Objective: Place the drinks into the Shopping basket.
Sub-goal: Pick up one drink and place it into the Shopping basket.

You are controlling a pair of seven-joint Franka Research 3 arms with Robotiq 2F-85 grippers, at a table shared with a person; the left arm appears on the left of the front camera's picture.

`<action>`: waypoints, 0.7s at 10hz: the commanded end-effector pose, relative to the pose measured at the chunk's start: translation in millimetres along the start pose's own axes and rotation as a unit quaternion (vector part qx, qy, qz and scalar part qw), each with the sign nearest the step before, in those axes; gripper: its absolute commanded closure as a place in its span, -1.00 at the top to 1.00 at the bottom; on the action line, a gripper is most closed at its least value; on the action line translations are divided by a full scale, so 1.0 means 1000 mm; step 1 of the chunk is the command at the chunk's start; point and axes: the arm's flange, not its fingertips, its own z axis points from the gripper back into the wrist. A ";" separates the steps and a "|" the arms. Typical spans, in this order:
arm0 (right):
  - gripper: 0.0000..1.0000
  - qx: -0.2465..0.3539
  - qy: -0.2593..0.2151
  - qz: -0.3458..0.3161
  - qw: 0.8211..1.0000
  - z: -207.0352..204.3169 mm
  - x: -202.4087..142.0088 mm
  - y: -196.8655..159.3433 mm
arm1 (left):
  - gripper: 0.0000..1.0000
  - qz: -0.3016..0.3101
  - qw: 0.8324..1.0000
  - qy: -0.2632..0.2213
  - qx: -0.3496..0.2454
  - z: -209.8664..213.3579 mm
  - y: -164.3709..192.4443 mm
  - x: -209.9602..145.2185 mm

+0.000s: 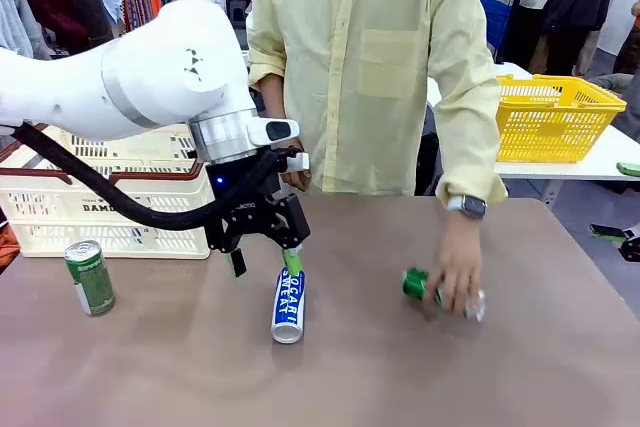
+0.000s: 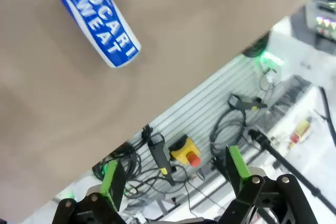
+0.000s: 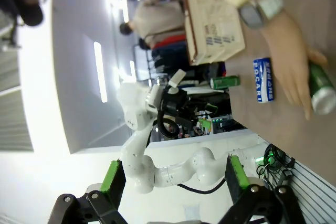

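A blue "POCARI SWEAT" can (image 1: pixel 288 305) lies on its side at the middle of the brown table. My left gripper (image 1: pixel 265 262) hangs open well above its far end, with nothing between the fingers. The left wrist view shows the same can (image 2: pixel 98 19) ahead of the open left gripper (image 2: pixel 176 171). One green can (image 1: pixel 90 277) stands upright at the left, in front of the cream Shopping basket (image 1: pixel 110 197). A second green can (image 1: pixel 416 284) lies at the right under the person's hand (image 1: pixel 458 272). In its wrist view my right gripper (image 3: pixel 174 176) is open and empty, well away from the cans.
The person in a pale yellow shirt (image 1: pixel 370 67) stands at the far edge, reaching onto the table. A yellow mesh basket (image 1: pixel 555 117) sits on a white table behind at the right. Bare tabletop (image 1: pixel 420 377) lies in front.
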 end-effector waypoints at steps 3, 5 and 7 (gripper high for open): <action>1.00 0.009 0.000 -0.003 1.000 0.000 0.000 0.005 | 1.00 -0.075 0.985 -0.032 -0.155 0.079 0.105 -0.150; 1.00 0.009 0.000 -0.003 1.000 0.000 0.000 0.005 | 1.00 -0.057 0.982 -0.055 -0.170 0.067 0.122 -0.172; 1.00 0.009 0.000 -0.003 1.000 0.000 0.000 0.005 | 1.00 -0.049 0.984 -0.052 -0.162 0.061 0.104 -0.141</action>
